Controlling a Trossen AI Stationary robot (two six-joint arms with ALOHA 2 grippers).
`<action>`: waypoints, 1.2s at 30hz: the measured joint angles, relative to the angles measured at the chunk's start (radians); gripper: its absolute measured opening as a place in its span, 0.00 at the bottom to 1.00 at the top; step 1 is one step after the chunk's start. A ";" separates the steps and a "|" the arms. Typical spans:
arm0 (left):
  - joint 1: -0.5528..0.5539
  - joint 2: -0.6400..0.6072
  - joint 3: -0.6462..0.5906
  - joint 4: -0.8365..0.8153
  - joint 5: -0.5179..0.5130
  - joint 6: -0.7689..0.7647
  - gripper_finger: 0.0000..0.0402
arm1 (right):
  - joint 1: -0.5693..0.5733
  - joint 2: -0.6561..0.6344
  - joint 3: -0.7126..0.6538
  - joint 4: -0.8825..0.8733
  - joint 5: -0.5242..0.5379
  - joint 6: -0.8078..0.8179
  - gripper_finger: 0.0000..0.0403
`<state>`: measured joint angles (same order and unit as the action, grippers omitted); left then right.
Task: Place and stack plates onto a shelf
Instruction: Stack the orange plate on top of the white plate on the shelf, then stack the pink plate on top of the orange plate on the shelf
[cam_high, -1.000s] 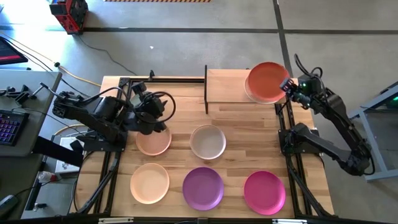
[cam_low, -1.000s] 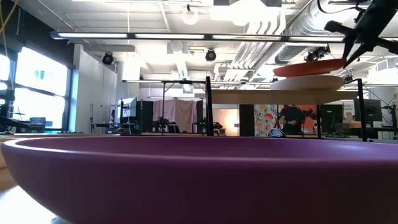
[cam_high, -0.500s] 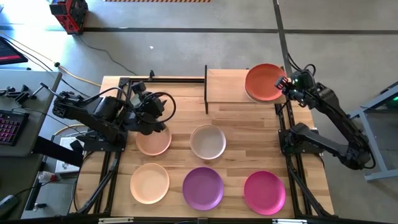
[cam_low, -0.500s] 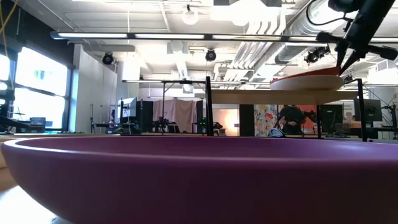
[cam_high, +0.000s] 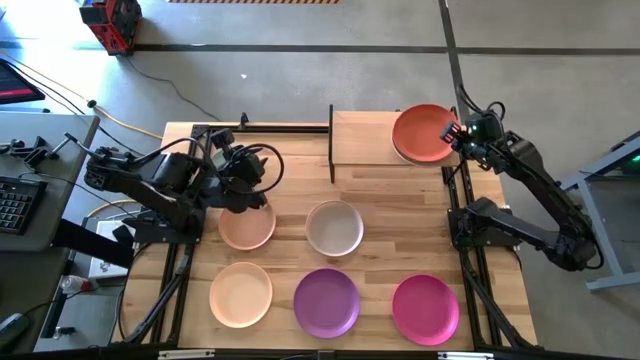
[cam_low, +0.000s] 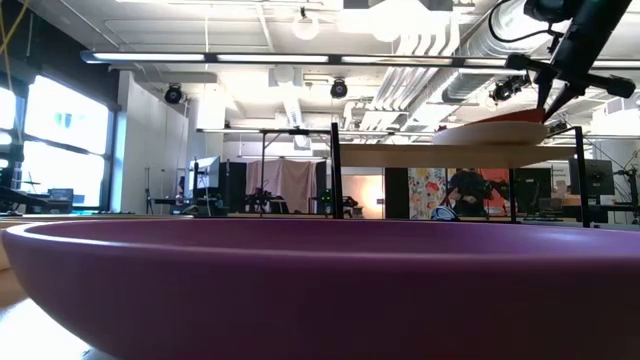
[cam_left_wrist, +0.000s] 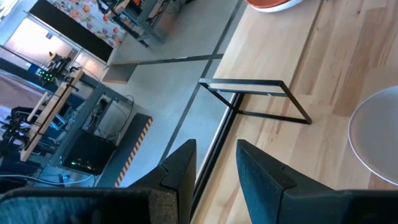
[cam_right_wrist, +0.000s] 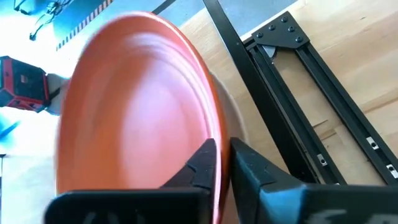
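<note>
At the shelf's right end, the right gripper (cam_high: 455, 133) is pinched on the rim of the terracotta plate (cam_high: 421, 132), one dark finger inside the rim and one outside it, as the right wrist view shows. That plate sits on top of a pale plate (cam_low: 492, 133), whose edge shows just beneath it in the low view; the pair rests on the shelf (cam_high: 365, 139), a light-wood board on black posts. The shelf's left half is bare wood.

The left gripper (cam_high: 243, 185) hovers over the table's left side, just behind the pale peach plate (cam_high: 246, 228); its fingers (cam_left_wrist: 180, 168) stand a narrow gap apart with nothing between them.

Five matte, shallow round plates lie on the wooden tabletop (cam_high: 395, 240), all apart from one another: the pale peach plate and an off-white plate (cam_high: 334, 228) in the nearer-shelf row, then a tan plate (cam_high: 240, 294), a purple plate (cam_high: 326, 302) and a magenta plate (cam_high: 425, 309) along the front edge. Black frame rails run along both table sides.
</note>
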<state>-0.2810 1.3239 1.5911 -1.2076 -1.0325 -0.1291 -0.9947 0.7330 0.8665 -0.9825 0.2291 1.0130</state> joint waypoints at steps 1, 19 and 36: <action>0.000 0.000 0.000 0.000 0.000 0.000 0.26 | 0.000 0.000 0.000 0.000 0.001 0.000 0.09; 0.000 0.000 0.000 0.000 0.001 0.000 0.26 | 0.000 -0.037 0.003 -0.023 -0.047 -0.047 0.26; 0.000 0.000 0.000 -0.001 0.094 -0.010 0.26 | 0.017 -0.101 0.003 -0.031 -0.537 -0.128 0.26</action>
<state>-0.2810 1.3243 1.5912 -1.2082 -0.9380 -0.1390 -0.9776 0.6323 0.8700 -1.0131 -0.3076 0.8852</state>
